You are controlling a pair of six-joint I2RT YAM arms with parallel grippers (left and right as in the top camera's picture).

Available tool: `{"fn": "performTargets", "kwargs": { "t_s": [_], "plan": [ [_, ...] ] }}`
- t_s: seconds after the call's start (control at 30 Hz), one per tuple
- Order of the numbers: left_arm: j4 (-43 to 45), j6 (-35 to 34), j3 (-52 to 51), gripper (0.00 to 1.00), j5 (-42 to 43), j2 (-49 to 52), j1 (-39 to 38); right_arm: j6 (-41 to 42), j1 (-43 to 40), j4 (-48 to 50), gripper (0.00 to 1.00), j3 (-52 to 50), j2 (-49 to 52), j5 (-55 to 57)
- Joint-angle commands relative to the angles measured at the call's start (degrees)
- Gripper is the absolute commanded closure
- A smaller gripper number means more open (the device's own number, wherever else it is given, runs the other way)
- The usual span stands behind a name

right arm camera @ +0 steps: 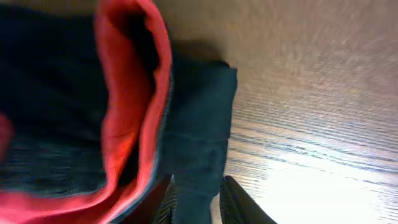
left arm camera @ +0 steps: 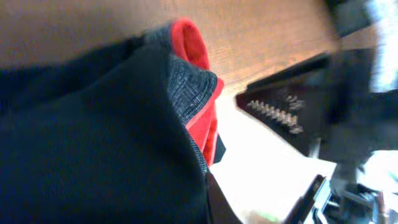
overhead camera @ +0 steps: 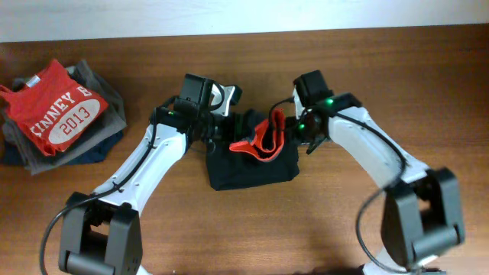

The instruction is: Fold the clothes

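Note:
The black trousers (overhead camera: 252,169) lie bunched in a partly folded block at the table's middle, with the grey waistband and its red-orange edge (overhead camera: 264,137) turned up on top. My left gripper (overhead camera: 214,131) is at the block's upper left corner, shut on the fabric. In the left wrist view the black cloth (left arm camera: 81,137) covers the jaws (left arm camera: 208,208). My right gripper (overhead camera: 299,131) is at the upper right corner. In the right wrist view its fingers (right arm camera: 199,205) are opening at a strip of the dark cloth (right arm camera: 199,124) beside the red edge (right arm camera: 130,93).
A pile of folded garments sits at the far left, with a red "2013" T-shirt (overhead camera: 61,111) on top of grey and navy pieces (overhead camera: 99,141). The wooden table (overhead camera: 382,61) extends to a white wall at the back. The right arm's toothed finger (left arm camera: 280,112) shows in the left wrist view.

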Motion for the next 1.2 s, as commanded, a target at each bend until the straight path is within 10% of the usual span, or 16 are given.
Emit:
{"fn": "performTargets", "kwargs": {
  "t_s": [0.0, 0.43, 1.17],
  "plan": [
    [-0.79, 0.02, 0.76, 0.99, 6.03, 0.22, 0.11, -0.39, 0.26, -0.15, 0.72, -0.04, -1.01, -2.67],
    [-0.68, -0.68, 3.04, 1.00, 32.54, 0.17, 0.26, 4.35, -2.01, -0.04, 0.83, -0.04, -0.63, 1.03],
    [1.97, -0.66, 3.04, 0.99, 3.26, 0.48, -7.96, 3.93, -13.97, -4.33, 0.83, -0.04, -0.66, 1.05]
  ]
}}
